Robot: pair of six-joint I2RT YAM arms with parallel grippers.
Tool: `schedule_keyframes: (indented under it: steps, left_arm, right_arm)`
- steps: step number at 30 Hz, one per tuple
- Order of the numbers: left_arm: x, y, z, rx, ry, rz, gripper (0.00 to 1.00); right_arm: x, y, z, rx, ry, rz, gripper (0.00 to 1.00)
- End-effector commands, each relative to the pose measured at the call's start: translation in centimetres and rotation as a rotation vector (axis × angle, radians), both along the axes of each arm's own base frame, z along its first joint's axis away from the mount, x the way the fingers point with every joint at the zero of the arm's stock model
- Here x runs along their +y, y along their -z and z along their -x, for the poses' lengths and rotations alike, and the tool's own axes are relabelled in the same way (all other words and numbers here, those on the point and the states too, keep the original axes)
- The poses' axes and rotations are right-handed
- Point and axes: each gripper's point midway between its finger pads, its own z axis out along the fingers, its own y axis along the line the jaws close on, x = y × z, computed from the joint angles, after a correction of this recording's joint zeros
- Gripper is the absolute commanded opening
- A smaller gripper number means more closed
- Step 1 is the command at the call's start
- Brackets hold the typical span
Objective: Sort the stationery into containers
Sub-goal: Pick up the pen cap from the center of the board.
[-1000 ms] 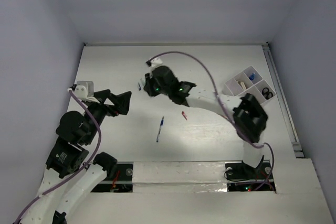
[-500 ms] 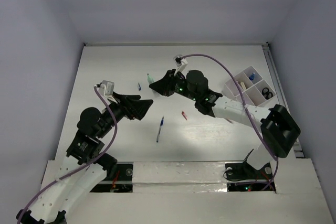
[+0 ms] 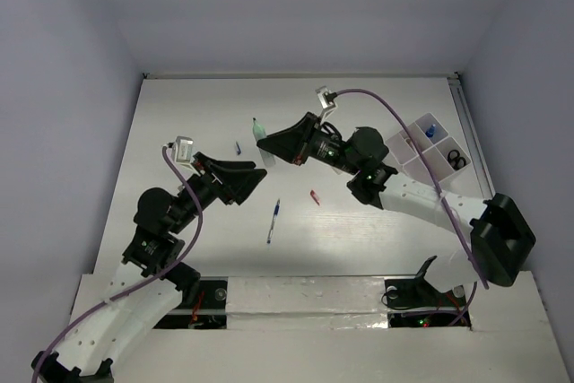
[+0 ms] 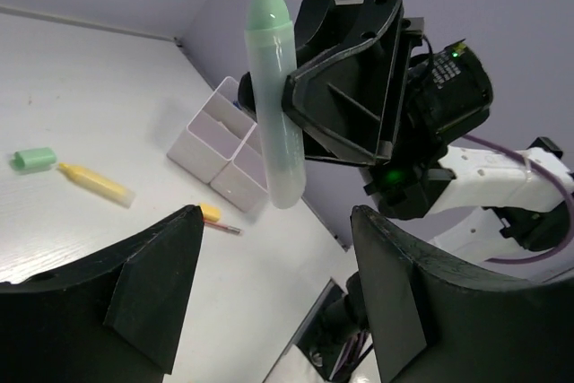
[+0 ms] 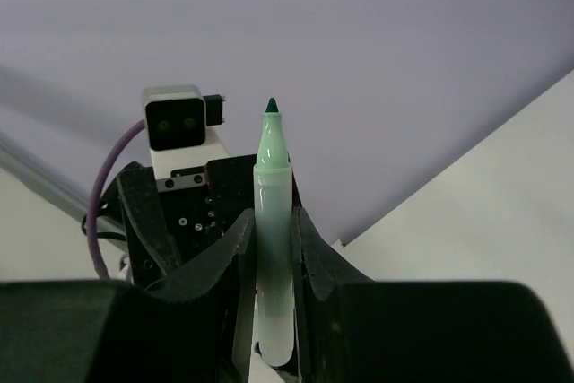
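Mint-green marker [image 5: 272, 221] pinched in right claw [image 3: 269, 145]; left claw [image 4: 273, 221] wide, empty; tray [image 3: 405, 134] partly behind right arm [image 3: 421, 199].

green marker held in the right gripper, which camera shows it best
Left wrist view: the whole green marker shows side-on, tip up, clamped in the right gripper. The right wrist view shows it too, but its lower body sits between the jaws. The top view shows only a small pale green shape.
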Motion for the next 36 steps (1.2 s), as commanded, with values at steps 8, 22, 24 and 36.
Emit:
schedule_keyframes:
  steps: [8, 22, 24, 36]
  left_arm:
    - [-0.5, -3.8, 1.9, -0.111, 0.096, 0.12, 0.63]
    - [-0.9, -3.5, 1.9, -0.115, 0.119, 0.118, 0.38]
    - [-0.8, -3.5, 1.9, -0.115, 0.116, 0.113, 0.38]
    - [-0.6, -4.1, 2.2, -0.145, 0.111, 0.094, 0.28]
  right_arm:
    - [1.0, -2.7, 3.7, -0.016, -0.145, -0.105, 0.0]
    - [1.4, -3.9, 4.4, -0.005, -0.191, -0.206, 0.0]
    - [1.3, -3.9, 4.3, -0.003, -0.179, -0.216, 0.0]
    - [1.8, -3.8, 4.2, 0.017, -0.201, -0.214, 0.0]
